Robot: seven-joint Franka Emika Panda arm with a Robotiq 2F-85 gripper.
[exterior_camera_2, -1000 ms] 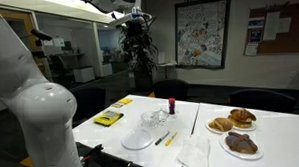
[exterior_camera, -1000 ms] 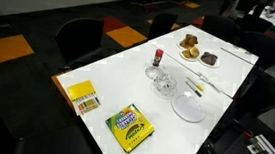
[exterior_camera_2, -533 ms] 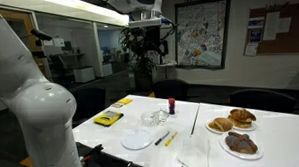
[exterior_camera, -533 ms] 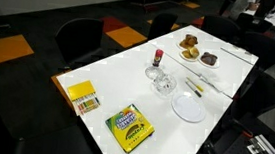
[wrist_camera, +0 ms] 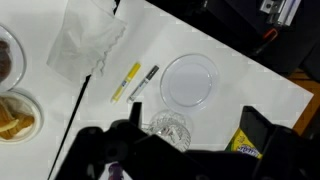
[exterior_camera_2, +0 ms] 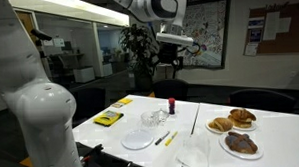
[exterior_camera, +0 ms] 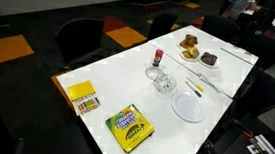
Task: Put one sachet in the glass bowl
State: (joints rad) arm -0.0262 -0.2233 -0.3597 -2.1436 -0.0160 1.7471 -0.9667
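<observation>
Two marker pens, one yellow [wrist_camera: 127,80] and one grey [wrist_camera: 145,82], lie side by side on the white table; they also show in both exterior views [exterior_camera: 194,87] [exterior_camera_2: 168,139]. The small clear glass bowl [wrist_camera: 170,130] stands beside them and shows in both exterior views [exterior_camera: 163,83] [exterior_camera_2: 154,118]. My gripper [wrist_camera: 195,115] hangs high above the table [exterior_camera_2: 172,57], over the bowl and plate area. Its fingers are wide apart and empty.
A flat white plate [wrist_camera: 188,82] [exterior_camera: 189,108] lies next to the bowl. A crayon box [wrist_camera: 243,146] [exterior_camera: 130,127], a yellow packet [exterior_camera: 81,96], a small red bottle [exterior_camera: 158,58], a crumpled napkin [wrist_camera: 90,45] and pastry plates [exterior_camera: 190,47] also sit on the table. Chairs surround it.
The arm has swung to the right in the exterior view and the gripper now hangs lower, over the table. Nothing on the table has moved.
</observation>
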